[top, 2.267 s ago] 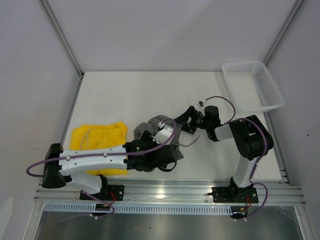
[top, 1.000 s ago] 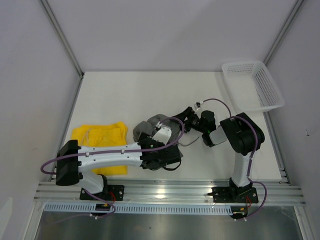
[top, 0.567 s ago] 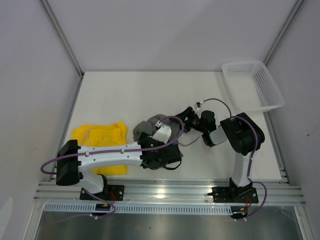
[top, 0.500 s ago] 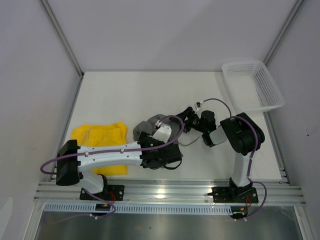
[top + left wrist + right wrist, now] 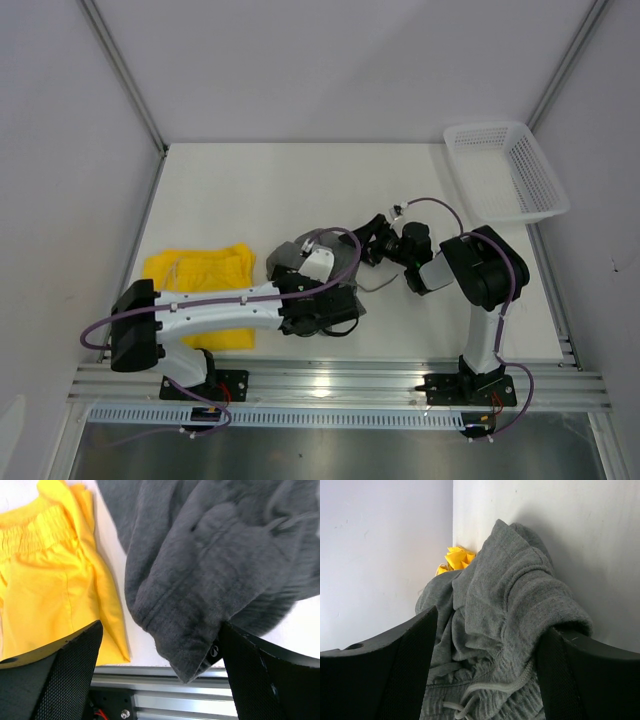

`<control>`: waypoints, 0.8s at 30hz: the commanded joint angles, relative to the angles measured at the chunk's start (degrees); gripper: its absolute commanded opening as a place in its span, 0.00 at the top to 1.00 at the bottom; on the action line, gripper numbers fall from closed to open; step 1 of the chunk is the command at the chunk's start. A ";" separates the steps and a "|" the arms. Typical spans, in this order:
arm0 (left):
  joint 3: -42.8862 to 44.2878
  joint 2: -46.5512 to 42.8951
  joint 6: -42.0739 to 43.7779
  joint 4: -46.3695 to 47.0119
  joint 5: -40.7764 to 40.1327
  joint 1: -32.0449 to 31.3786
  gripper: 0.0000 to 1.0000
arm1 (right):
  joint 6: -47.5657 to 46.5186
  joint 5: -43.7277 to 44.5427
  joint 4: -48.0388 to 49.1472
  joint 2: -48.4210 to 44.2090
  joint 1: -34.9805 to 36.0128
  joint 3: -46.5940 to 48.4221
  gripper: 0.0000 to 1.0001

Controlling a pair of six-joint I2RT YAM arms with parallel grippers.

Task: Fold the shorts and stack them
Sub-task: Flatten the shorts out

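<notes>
Your left gripper has slid slightly left over the crumpled grey-green cloth shorts, next to the bright yellow cloth shorts on the white surface. Your right gripper sits low opposite; both are spread apart around the grey cloth.

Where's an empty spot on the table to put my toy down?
The back of the table is bare, from the left edge to the basket. The front is crowded: yellow shorts, grey shorts, left arm, right arm.

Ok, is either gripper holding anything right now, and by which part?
Nothing is gripped. Both the left gripper and right gripper stand open astride the grey shorts.
</notes>
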 commanded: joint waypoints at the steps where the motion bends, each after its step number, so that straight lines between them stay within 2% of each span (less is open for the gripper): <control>1: -3.69 0.50 -6.75 -2.81 -0.78 -0.07 0.03 | -0.74 1.96 5.91 -0.91 0.66 -0.93 0.26; 5: -6.59 0.24 -12.83 -6.69 -1.66 -1.39 0.05 | 1.37 2.84 11.27 0.67 0.93 -1.20 0.26; 6: -7.20 0.15 -13.54 -7.13 -1.66 -1.48 0.07 | 1.72 2.84 12.59 1.11 0.75 -1.02 0.29; 7: -7.82 0.15 -14.41 -7.65 -1.57 -1.65 0.09 | 1.99 2.75 13.04 1.46 0.58 -0.41 0.41; 10: -9.40 0.59 -16.43 -8.62 -1.75 -1.92 0.14 | 2.96 2.22 13.31 2.78 0.14 1.00 0.53; 15: -11.25 1.38 -17.33 -8.37 -1.40 -2.36 0.16 | 1.12 4.94 8.14 0.15 -0.21 0.47 0.60; 17: -12.21 0.33 -16.62 -5.74 -1.05 -3.24 0.16 | -0.03 5.65 6.02 -1.26 -0.21 0.21 0.69; 18: -12.57 -0.46 -15.92 -4.59 -0.78 -3.33 0.15 | -0.38 6.26 4.36 -2.83 -0.39 -0.05 0.79; 20: -13.79 -2.65 -14.51 -2.92 -0.69 -3.33 0.14 | -1.52 7.93 3.03 -4.59 -0.48 -1.28 0.88; 21: -13.97 -3.36 -14.77 -2.48 -1.30 -3.33 0.14 | -1.87 8.63 1.80 -6.78 -0.65 -1.72 0.97; 24: -14.77 -6.61 -15.74 -2.04 -3.67 -2.72 0.11 | -3.54 11.45 -2.23 -12.57 -0.83 -4.00 1.00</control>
